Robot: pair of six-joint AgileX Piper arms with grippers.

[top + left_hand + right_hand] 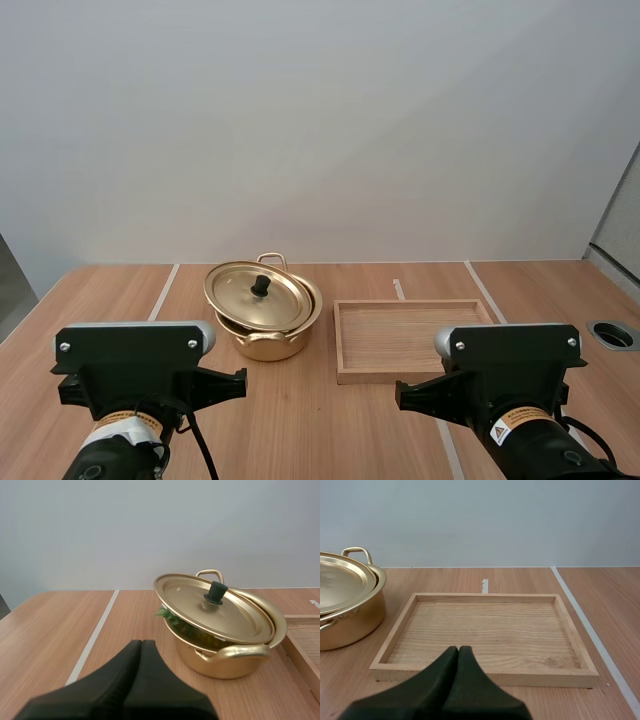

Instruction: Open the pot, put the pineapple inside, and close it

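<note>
Left fingers: pressed flat together, one dark wedge with nothing in between. The left gripper (141, 643) is closed up tight and carrying nothing!
Right fingers: same story here, the two lie together as a single wedge. The right gripper (458, 649) is closed with nothing in its grasp.
Left gripper position: low over the table (330, 430), short of the pot (220, 666) and aimed at it, well clear of its near handle.
Right gripper position: low at the near rim of the wooden tray (485, 598), pointing across its floor.
Lid: and look at that, the gold lid (192, 602) is on the pot but sits askew. It tilts up on the side away from the tray and dips inside the rim on the tray side, with the black knob (216, 592) leaning with it.
Pineapple: in the pot, under the lid! The green leaves of the pineapple (166, 614) poke out through the gap at the raised edge.
Pot: upright on the table, just beside the tray, with a narrow gap between them.
Arms: in the high view the left arm (135, 370) and right arm (510, 370) sit at the near edge, one on either side.
</note>
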